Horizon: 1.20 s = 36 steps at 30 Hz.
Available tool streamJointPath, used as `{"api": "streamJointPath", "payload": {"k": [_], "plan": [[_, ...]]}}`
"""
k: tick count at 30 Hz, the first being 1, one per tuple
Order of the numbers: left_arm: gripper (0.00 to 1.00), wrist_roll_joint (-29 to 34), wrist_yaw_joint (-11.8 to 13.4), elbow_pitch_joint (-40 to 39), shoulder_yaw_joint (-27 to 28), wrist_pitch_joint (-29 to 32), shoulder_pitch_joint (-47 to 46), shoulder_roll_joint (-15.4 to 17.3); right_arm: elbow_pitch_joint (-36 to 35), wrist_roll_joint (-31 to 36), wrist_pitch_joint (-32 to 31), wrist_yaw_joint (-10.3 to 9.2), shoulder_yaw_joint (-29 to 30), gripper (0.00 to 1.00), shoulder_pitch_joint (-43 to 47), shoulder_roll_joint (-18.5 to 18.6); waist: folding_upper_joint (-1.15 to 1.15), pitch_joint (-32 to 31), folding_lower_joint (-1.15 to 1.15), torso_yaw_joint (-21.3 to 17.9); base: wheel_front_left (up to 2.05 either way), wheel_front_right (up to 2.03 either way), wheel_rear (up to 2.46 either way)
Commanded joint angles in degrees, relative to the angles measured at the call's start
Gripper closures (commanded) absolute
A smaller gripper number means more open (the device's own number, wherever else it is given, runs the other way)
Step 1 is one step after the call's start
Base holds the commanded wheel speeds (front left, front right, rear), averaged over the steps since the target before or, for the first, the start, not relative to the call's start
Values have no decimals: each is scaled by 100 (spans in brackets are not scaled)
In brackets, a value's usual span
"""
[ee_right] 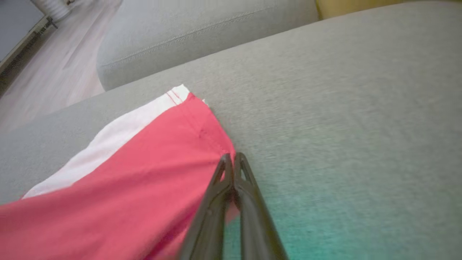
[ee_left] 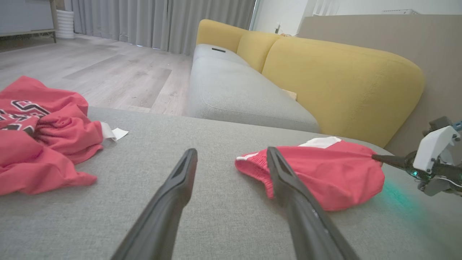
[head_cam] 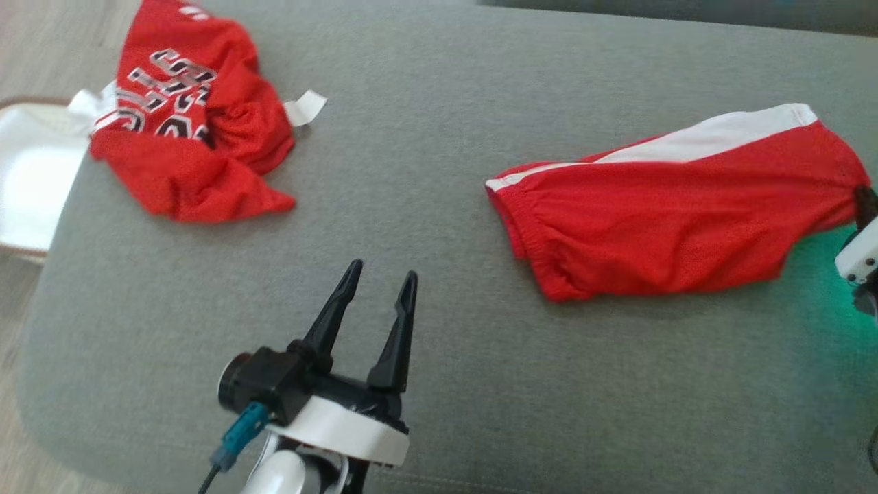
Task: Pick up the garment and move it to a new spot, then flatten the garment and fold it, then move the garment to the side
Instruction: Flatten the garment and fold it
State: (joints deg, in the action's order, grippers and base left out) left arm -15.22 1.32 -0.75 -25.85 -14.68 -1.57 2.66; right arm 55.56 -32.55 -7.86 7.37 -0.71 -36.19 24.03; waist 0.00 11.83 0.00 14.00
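Head view: garments, two, both red, on one grey cushion point(head_cam: 425, 130). Item one, red jersey point(head_cam: 199, 137) with black-and-white lettering, crumpled at the far left, one white tag point(head_cam: 305, 108) at its right side. Item two, red shorts point(head_cam: 672, 226) with one white side stripe, lying flat at the right, well apart from the jersey. Hands, two. The left hand point(head_cam: 383, 269), near centre, has its fingers spread with nothing between them and is clear of both garments. The right hand point(head_cam: 864, 199), at the right edge, meets the shorts' right end. One white object point(head_cam: 34, 171) lies beyond the cushion's left edge; its kind and contents cannot be told. Left wrist view: same two garments, jersey left and shorts right; beyond them a wooden floor point(ee_left: 119, 72), a yellow backrest point(ee_left: 343, 79) and grey curtains point(ee_left: 162, 21); the right hand's tip touches the shorts. Right wrist view: the right hand's two fingers are pressed together, pinching the hem of the shorts; one green glow point(ee_right: 325, 224) falls on the cushion beside them.
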Motion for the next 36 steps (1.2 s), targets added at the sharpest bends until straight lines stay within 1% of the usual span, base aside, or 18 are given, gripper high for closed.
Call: {"api": "streamJointPath", "payload": {"k": [1, 7, 10, 13, 14, 15, 18, 22, 24, 26, 28, 30, 32, 34, 36], "plan": [[0, 26, -15, -178, 205, -32, -75, 22, -126, -50, 78, 12, -50, 100, -32, 132, 0, -112, 0, -166, 0, 0, 0], [0, 76, -45, -167, 290, -32, 21, 22, 1, -49, 367, 12, -10, 100, 116, 286, 0, -250, 0, -631, 0, 0, 0], [0, 110, -45, -163, 318, -32, 53, 22, -61, -78, 363, 12, -75, 100, 188, 230, 0, -286, 0, -822, 0, 0, 0], [0, 155, -84, -122, 308, -32, 39, 21, -99, -109, 236, 12, -179, 100, 277, 176, 0, -291, 0, -929, 0, 0, 0], [0, 165, -90, -111, 303, -32, 24, 21, -97, -117, 192, 12, -197, 81, 300, 166, 0, -290, 0, -946, 0, 0, 0], [0, 166, -93, -99, 298, -32, 7, 21, -102, -116, 168, 12, -213, 0, 316, 168, 0, -286, 0, -954, 0, 0, 0], [0, 144, -110, -47, 278, -32, -43, 21, -66, 0, 218, 12, -220, 0, 325, 217, 0, -279, 0, -958, 0, 0, 0], [0, 39, -272, 107, 136, -32, -298, 21, -129, 75, 348, 12, -185, 0, 296, 201, 0, -260, 0, -912, 0, 0, 0], [0, -181, -340, 238, 18, -32, -616, 21, -183, 136, 393, 12, -199, 0, 296, 186, 0, -228, 0, -920, 0, 0, 0], [0, -533, -380, 538, -162, -32, -1039, 21, -271, 222, 414, 12, -262, 0, 295, 122, 0, -173, 0, -983, 0, 0, 0], [0, -1066, -419, 961, -364, 29, -1538, 21, -389, 268, 406, 12, -329, 0, 283, 15, 0, -100, 0, -1093, 0, 0, 0], [0, -1915, -448, 1354, -549, 242, -2041, 21, -530, 298, 372, 12, -400, 0, 267, -66, 0, -14, 0, -1223, 0, 0, 0], [0, -2807, -472, 1726, -766, 592, -2496, 21, -697, 328, 349, 12, -465, 0, 257, -95, 0, 76, 0, -1358, 0, 0, 0], [0, -3535, -457, 2075, -948, 857, -2926, 21, -882, 345, 346, 12, -497, 0, 258, -105, 0, 166, 0, -1499, 0, 0, 0], [0, -4183, -386, 2423, -1035, 1001, -3270, 21, -1068, 356, 326, 12, -523, 0, 277, -127, 0, 252, 0, -1654, 0, 0, 0]]}}
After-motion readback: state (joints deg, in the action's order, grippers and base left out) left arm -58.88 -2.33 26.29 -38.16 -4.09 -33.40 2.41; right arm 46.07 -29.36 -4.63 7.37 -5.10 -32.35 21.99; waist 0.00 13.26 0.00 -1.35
